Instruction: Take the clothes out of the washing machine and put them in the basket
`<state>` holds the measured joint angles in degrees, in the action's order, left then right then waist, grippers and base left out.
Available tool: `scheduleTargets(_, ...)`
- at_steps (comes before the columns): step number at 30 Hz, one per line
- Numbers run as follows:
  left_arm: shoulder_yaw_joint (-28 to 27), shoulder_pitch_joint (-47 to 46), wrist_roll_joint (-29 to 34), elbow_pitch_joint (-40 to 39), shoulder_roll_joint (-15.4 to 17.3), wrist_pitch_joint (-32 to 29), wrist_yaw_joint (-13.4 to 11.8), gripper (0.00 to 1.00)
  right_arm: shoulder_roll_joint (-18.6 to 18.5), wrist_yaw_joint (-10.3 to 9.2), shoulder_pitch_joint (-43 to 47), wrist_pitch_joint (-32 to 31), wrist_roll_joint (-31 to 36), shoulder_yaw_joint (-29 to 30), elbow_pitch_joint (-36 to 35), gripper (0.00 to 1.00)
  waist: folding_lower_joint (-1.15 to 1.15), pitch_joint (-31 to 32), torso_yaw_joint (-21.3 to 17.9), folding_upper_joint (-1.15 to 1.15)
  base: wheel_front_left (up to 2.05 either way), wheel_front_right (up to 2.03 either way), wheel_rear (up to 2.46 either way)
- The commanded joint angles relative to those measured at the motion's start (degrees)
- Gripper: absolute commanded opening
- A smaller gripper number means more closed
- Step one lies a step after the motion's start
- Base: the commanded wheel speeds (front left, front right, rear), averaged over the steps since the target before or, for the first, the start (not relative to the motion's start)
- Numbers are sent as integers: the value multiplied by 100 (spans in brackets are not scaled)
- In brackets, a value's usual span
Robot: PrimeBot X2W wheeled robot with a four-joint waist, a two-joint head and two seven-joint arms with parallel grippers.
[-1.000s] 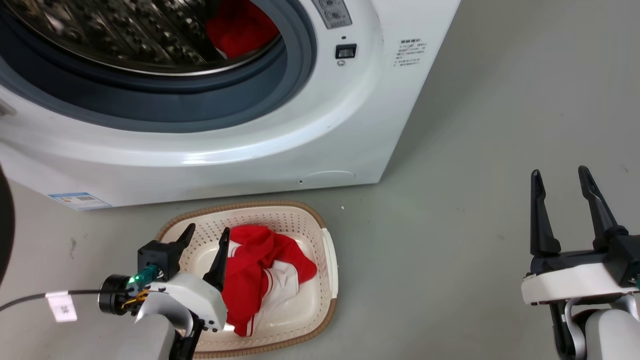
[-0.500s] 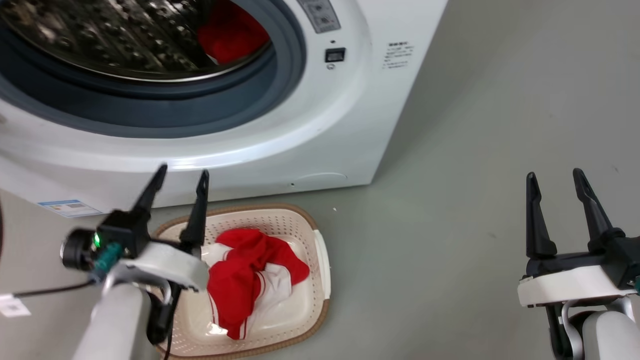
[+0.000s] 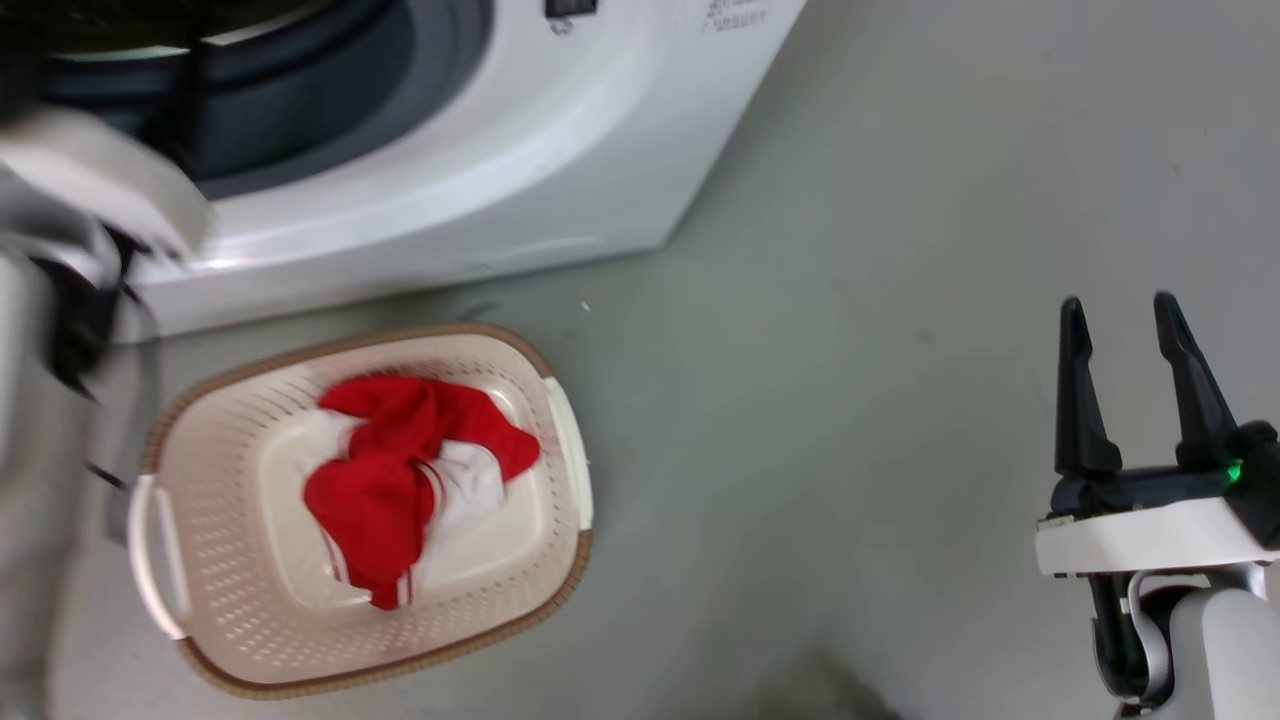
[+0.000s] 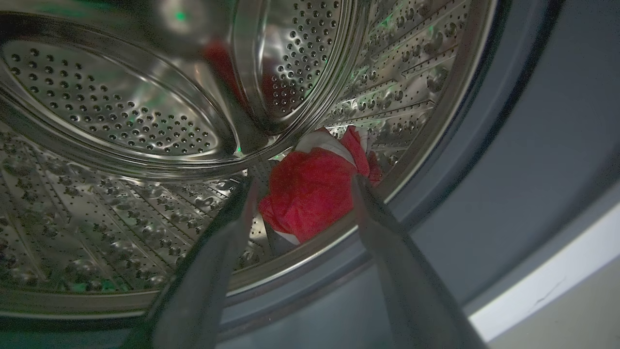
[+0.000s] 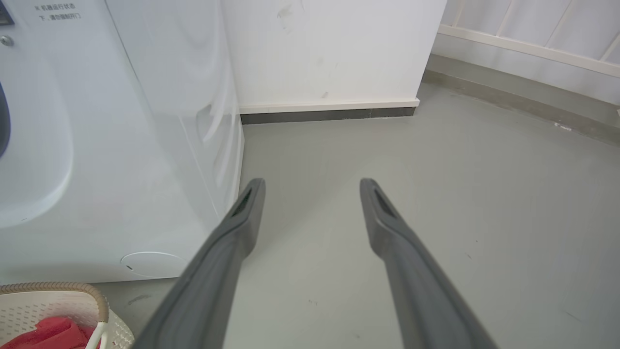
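A crumpled bright red-and-white garment [image 4: 310, 198] is being framed just beyond the spread, empty dark fingers of the left gripper [image 4: 304, 184], inside the perforated steel drum [image 4: 121, 111] of the large white washing machine [image 3: 450, 190]. Another red garment [image 3: 385, 490] is being cradled in the cream perforated plastic basket [image 3: 583, 548], while the right gripper [image 3: 1118, 303] is being held wide open, empty.

Dark tapered jaws, white wrist housing [image 3: 1150, 548], green light [image 3: 1234, 472]

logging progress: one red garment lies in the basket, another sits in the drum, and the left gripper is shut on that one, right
No: the left gripper is open, fingers apart, with the garment in the drum seen between them, as the left wrist view shows. The rest is right.
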<state>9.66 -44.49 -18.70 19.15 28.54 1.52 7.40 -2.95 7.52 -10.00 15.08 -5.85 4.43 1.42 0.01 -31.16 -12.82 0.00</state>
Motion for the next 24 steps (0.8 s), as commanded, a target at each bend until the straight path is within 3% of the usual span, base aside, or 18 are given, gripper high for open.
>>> scheduleTargets(1,90,-483,-199,67,229,-279,5,100,12,-6,-142,14,-86,-88,-69,100,-1,-553,-368,0,0,0,0)
scheduleTargets(6,572,-2017,-353,453,909,-1258,0,100,13,-6,-350,14,-329,-276,-212,100,-1,-1228,-596,0,0,0,0)
scheduleTargets(11,955,-3448,-560,1197,1145,-2238,1,100,13,-7,-503,14,-551,-529,-306,100,-1,-1782,-873,0,0,0,0)
scheduleTargets(16,1223,-4508,-661,1900,1212,-2941,1,100,12,-7,-518,14,-792,-750,-395,100,-1,-2101,-1199,0,0,0,0)
scheduleTargets(24,1727,-5392,-644,2643,1038,-3490,1,100,12,-7,-261,15,-826,-824,-522,100,-1,-2306,-1179,0,0,0,0)
